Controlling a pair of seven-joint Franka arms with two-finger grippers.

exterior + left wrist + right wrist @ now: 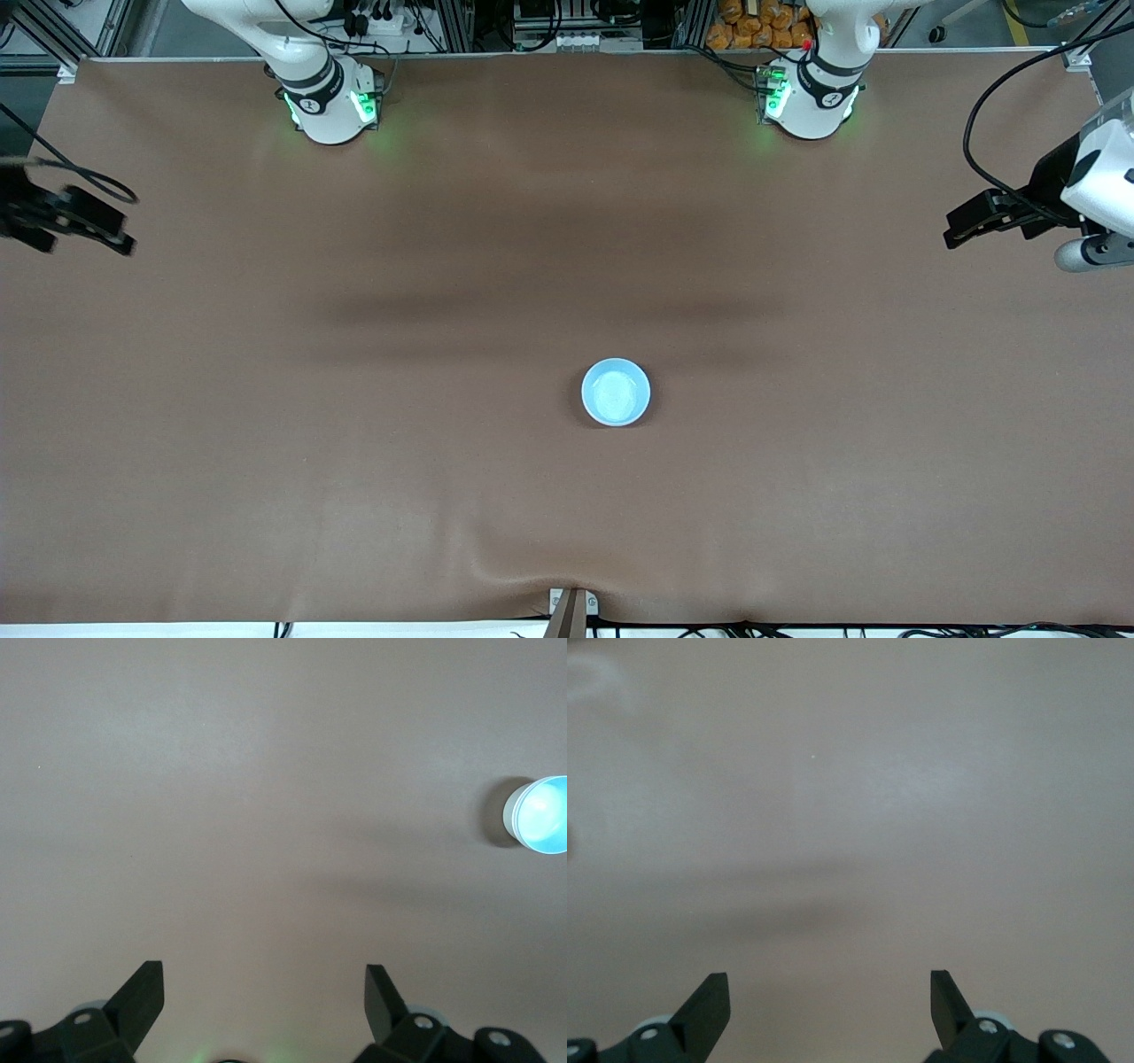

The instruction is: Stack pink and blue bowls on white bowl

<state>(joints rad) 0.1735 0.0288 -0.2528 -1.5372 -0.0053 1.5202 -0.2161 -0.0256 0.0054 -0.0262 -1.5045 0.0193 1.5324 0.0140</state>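
A light blue bowl (616, 392) sits upright on the brown table near the middle, toward the front camera. It also shows in the left wrist view (542, 813), where a pale whitish wall shows below its blue inside; I cannot tell if that is another bowl under it. No pink bowl and no separate white bowl are in view. My left gripper (961, 226) is open and empty over the left arm's end of the table; its jaws (266, 979) stand wide apart. My right gripper (120, 237) is open and empty (830, 983) over the right arm's end of the table.
The brown table cover (354, 461) has a wrinkle at its near edge by a small bracket (571, 607). The two arm bases (328, 102) (811, 97) stand along the table's edge farthest from the front camera.
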